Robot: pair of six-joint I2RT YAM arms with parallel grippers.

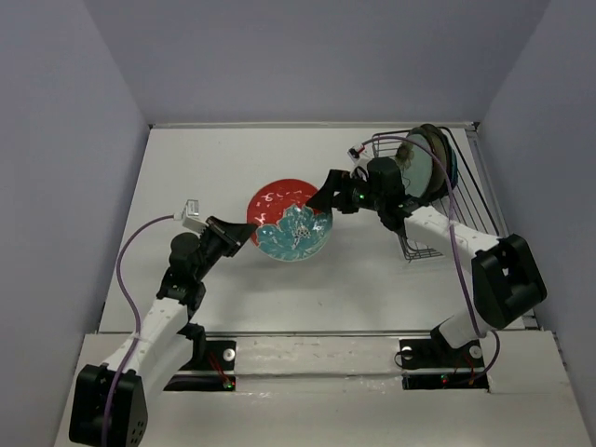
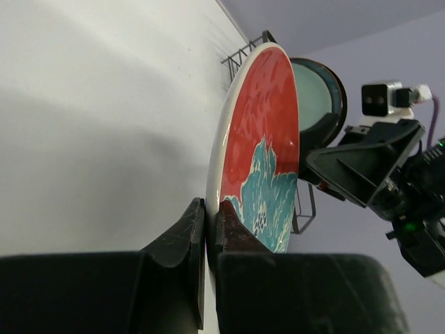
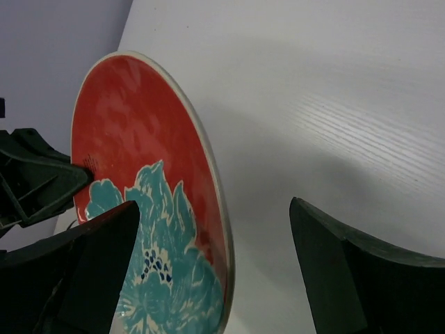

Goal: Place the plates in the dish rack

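Observation:
A red plate with a teal flower (image 1: 289, 223) hangs tilted above the table's middle. My left gripper (image 1: 244, 233) is shut on its left rim; in the left wrist view the plate (image 2: 263, 132) stands edge-on, its rim pinched between my gripper's (image 2: 208, 216) jaws. My right gripper (image 1: 324, 198) is open at the plate's right edge. In the right wrist view the plate (image 3: 139, 181) has its rim inside the wide gap of my right gripper (image 3: 215, 240), touching neither finger. The dish rack (image 1: 424, 251) stands at the right, with a pale mint plate (image 1: 417, 166) and darker plates (image 1: 443, 154) upright in it.
White table (image 1: 214, 168) inside grey-violet walls, with a raised lip along the near edge. The rack (image 2: 245, 54) and mint plate (image 2: 314, 97) show behind the held plate. My right arm's elbow (image 1: 507, 279) is beside the rack's near end.

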